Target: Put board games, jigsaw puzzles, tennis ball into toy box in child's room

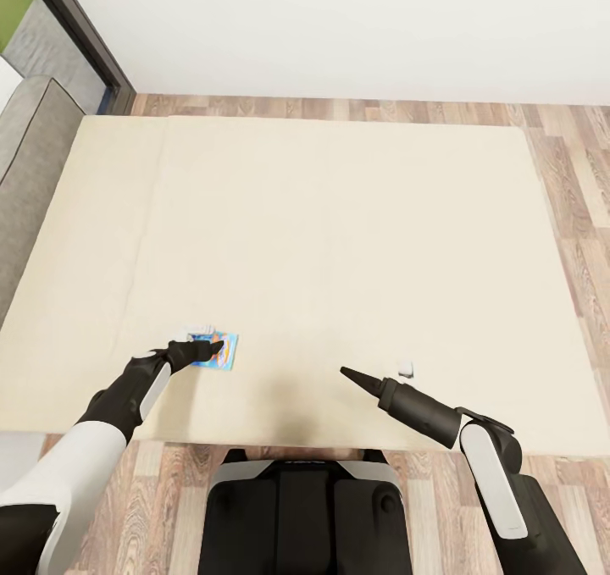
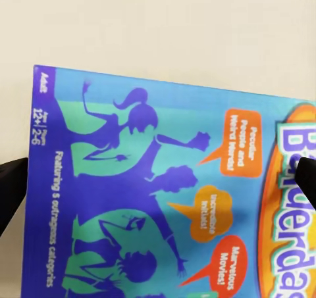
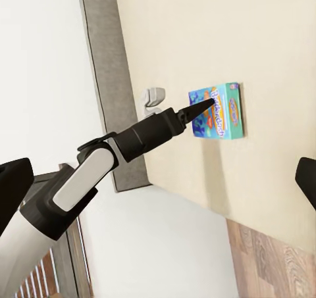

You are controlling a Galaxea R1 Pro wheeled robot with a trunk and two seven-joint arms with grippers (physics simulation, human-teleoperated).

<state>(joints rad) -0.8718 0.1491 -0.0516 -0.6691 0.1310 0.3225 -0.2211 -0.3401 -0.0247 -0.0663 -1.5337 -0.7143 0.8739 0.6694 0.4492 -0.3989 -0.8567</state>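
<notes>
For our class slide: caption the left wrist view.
Left tool hovering open over a blue board game on the cream bed.

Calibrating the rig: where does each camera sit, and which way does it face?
Head: on the head, looking down at the bed; both arms show.
Left wrist: near the left gripper, close over the board game; dark fingertips at the edges.
Right wrist: near the right gripper, looking across at the left arm.
Shared: the board game.

A wide cream bed (image 1: 339, 236) stands on wood-plank floor (image 1: 576, 185) beneath a plain white wall (image 1: 339, 24); a grey headboard (image 1: 30, 160) and dark door frame (image 1: 80, 29) sit at the left
</notes>
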